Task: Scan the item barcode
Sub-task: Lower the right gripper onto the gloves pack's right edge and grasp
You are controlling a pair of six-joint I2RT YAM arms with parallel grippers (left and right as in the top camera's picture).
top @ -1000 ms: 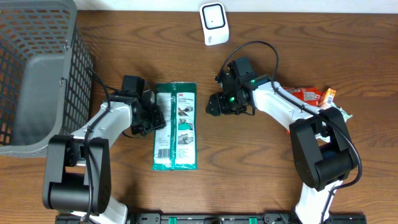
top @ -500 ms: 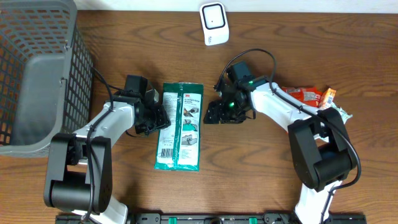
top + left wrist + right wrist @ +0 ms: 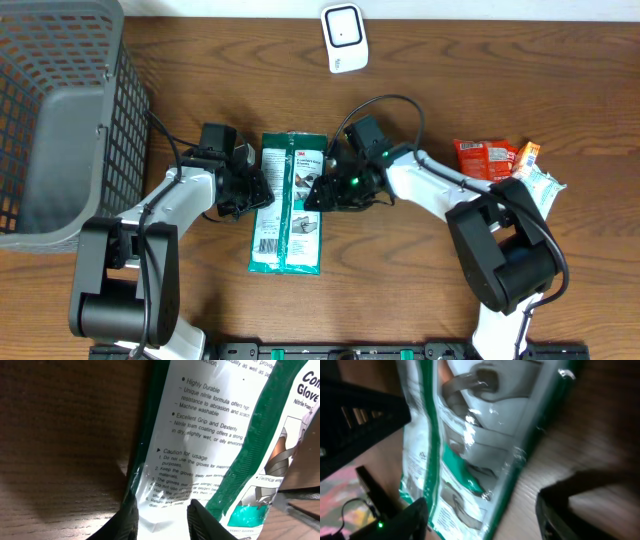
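Glove package, green and white, lies flat mid tabletop, long side running front to back, printed face up. Left claw is at the package's left edge, narrowly parted and not yet closed on that edge; in the wrist view the film runs between its fingers. Right claw is at the package's right edge, spread wide and gripping nothing; its fingers sit either side of the green border. White scanner stands at the far edge, well apart from the package. Grey basket far left. Snack packets at right.
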